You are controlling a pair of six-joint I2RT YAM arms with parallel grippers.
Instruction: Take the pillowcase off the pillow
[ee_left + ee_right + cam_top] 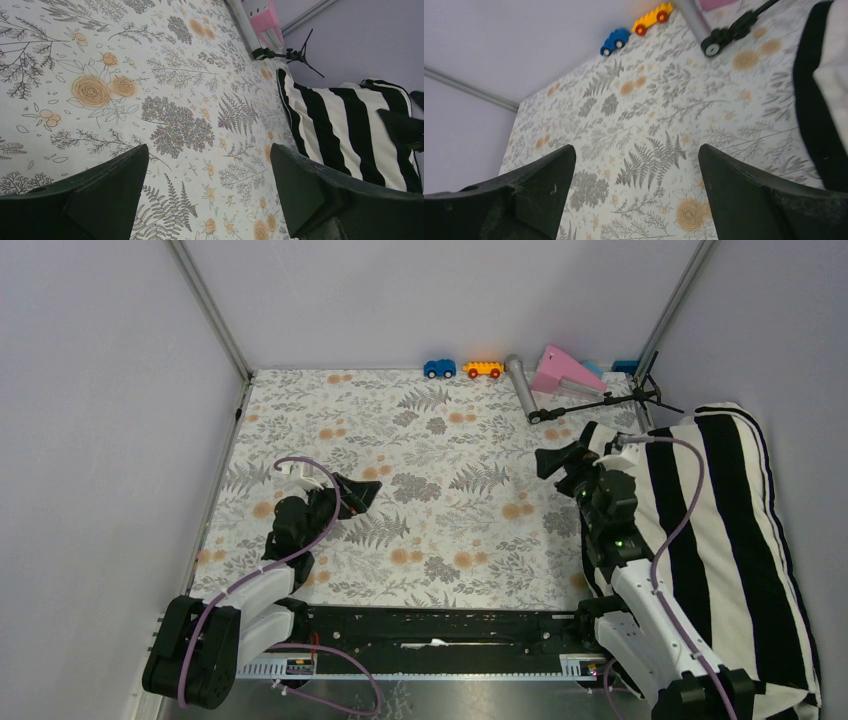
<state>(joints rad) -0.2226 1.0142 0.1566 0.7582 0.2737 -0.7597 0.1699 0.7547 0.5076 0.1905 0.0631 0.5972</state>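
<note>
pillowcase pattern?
The pillowcase has broad black and white stripes, clearest in the top external view.

The pillow is wholly hidden inside the pillowcase (740, 530). From above, the right arm (612, 515) covers the pillowcase's left edge, and the picture's bottom edge cuts off its near end. In the right wrist view it is only a blurred strip, cut off by the right edge. A blue thing (625, 366) behind the pink block (562, 368) is mostly hidden.
</note>
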